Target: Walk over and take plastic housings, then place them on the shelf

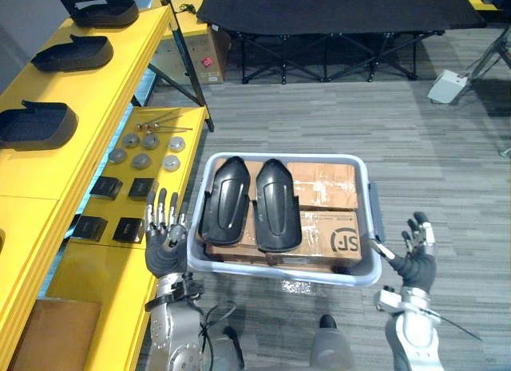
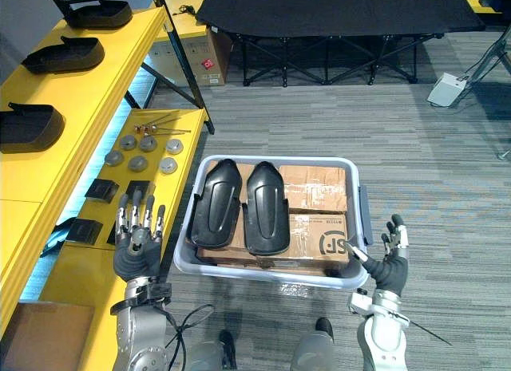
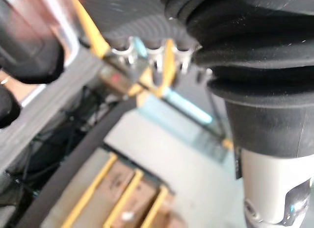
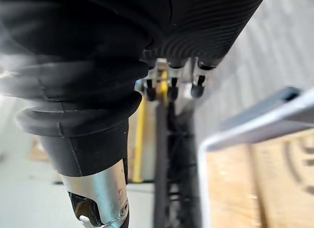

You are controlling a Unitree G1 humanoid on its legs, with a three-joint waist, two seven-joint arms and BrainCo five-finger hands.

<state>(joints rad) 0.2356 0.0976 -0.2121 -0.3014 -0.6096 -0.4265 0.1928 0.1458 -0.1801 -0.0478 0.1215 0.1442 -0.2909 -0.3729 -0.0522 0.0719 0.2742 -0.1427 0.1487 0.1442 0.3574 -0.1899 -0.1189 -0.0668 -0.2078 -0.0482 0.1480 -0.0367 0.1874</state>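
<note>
left hand [image 1: 166, 245], right hand [image 1: 417, 264] flanking bin rim [image 1: 279, 158]

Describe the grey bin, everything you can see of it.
The bin is pale grey plastic, rectangular, with rounded corners and a thick rim. It sits upright on the grey floor beside the yellow shelf. Cardboard boxes fill it, and two black housings lie side by side on them at the left. The left hand is open close by its left rim, contact unclear. The right hand is open, apart from its right corner.
</note>
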